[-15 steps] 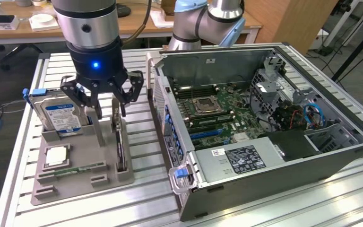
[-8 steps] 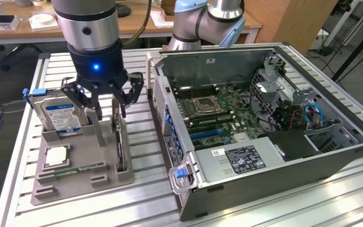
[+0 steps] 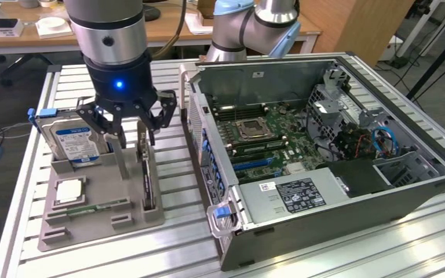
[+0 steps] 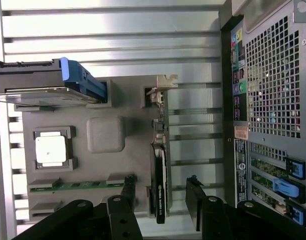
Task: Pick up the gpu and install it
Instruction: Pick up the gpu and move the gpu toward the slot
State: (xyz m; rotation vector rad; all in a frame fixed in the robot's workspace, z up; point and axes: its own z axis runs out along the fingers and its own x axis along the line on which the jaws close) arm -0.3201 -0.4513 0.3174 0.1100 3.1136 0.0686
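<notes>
The gpu [image 3: 148,179] [image 4: 159,172] is a thin dark card standing on edge in a slot of the grey holder tray [image 3: 130,219] [image 4: 120,170]. Its metal bracket [image 4: 161,86] is at the far end from the fingers in the wrist view. My gripper [image 3: 136,139] [image 4: 160,192] hangs open just above the tray. One black finger [image 4: 127,192] stands on each side of the card, with gaps between the fingers and the card. Nothing is held. The open computer case [image 3: 408,174] [image 4: 273,75], with its green motherboard [image 3: 263,139], lies on the exterior view's right.
The tray also holds a silver hard drive with a blue label [image 3: 76,142] [image 4: 48,92], a square processor [image 3: 69,190] [image 4: 49,151] and a green memory stick [image 3: 99,207] [image 4: 73,186]. All stand on a slatted aluminium table [image 3: 346,255]. A desk [image 3: 21,37] is behind.
</notes>
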